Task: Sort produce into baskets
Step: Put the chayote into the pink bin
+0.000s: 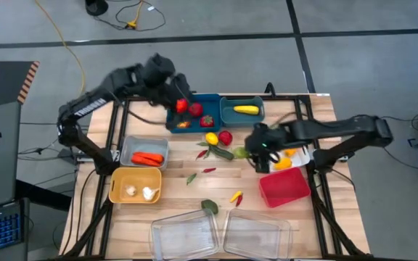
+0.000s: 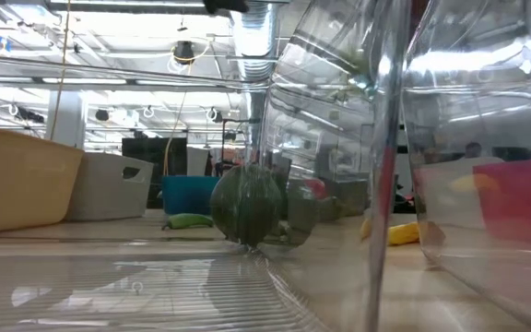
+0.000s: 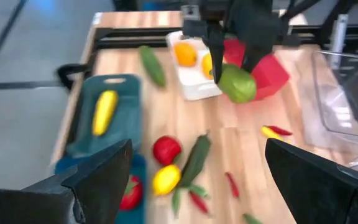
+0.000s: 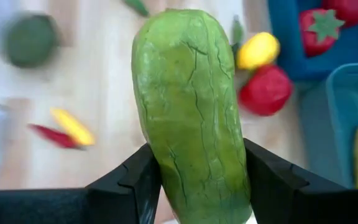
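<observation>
Right wrist view: right gripper clamps a green vegetable.

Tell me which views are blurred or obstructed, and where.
Low view: the clear plastic tray fills the foreground, with glare and reflections warping the scene behind. Left wrist view: soft throughout. Right wrist view: the wrinkled green toy vegetable in the right gripper is sharp; the wooden table behind is blurred.

A robotics lab or workshop: a wooden table on a black metal frame stands on grey concrete floor, yellow cable trailing, with exposed ceiling ducts and strip lights overhead.
</observation>
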Tool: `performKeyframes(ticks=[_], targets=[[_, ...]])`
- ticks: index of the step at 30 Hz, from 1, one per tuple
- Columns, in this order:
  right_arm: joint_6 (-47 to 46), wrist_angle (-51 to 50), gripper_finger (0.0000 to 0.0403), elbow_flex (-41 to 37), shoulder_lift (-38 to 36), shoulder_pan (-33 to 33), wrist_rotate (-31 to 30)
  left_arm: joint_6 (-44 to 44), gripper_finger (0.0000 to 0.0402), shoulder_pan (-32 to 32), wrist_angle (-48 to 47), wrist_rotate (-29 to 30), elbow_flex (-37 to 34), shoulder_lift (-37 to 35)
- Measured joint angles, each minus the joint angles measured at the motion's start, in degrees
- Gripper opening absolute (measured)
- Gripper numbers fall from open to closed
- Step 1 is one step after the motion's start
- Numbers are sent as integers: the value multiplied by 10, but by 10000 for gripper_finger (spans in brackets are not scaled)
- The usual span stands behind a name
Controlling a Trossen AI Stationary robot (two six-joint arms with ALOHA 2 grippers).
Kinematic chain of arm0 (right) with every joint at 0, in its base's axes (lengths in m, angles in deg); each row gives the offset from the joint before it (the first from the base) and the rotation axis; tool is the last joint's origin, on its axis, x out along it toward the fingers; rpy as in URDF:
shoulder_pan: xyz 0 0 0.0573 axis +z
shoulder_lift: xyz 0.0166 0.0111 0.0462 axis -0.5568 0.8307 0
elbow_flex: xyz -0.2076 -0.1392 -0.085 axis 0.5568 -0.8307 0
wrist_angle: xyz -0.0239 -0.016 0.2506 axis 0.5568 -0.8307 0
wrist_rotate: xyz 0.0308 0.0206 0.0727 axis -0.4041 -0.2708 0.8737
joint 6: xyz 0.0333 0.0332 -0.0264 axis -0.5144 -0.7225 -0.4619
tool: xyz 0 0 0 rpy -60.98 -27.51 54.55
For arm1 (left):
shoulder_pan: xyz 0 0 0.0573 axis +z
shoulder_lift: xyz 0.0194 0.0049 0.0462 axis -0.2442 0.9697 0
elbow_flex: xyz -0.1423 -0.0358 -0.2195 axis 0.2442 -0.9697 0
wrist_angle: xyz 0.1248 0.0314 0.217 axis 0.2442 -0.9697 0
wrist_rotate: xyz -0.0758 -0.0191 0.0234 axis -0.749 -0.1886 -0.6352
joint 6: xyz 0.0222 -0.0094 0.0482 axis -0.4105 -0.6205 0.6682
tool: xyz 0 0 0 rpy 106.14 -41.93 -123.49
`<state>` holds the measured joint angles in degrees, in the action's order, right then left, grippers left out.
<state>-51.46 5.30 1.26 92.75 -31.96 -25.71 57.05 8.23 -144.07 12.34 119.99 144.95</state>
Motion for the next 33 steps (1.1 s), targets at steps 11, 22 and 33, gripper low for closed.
performKeyframes(ticks=[11, 22, 33], targets=[[-286, -142, 220, 0, -73, 198, 33, -69, 353, -94, 280, 17, -228, -2], [-353, -193, 223, 0, -50, 315, 33, -99, 353, -152, 449, 89, -329, -2], [-352, -227, 269, 0, -49, 317, 30, -97, 353, -186, 447, 119, -329, 10]])
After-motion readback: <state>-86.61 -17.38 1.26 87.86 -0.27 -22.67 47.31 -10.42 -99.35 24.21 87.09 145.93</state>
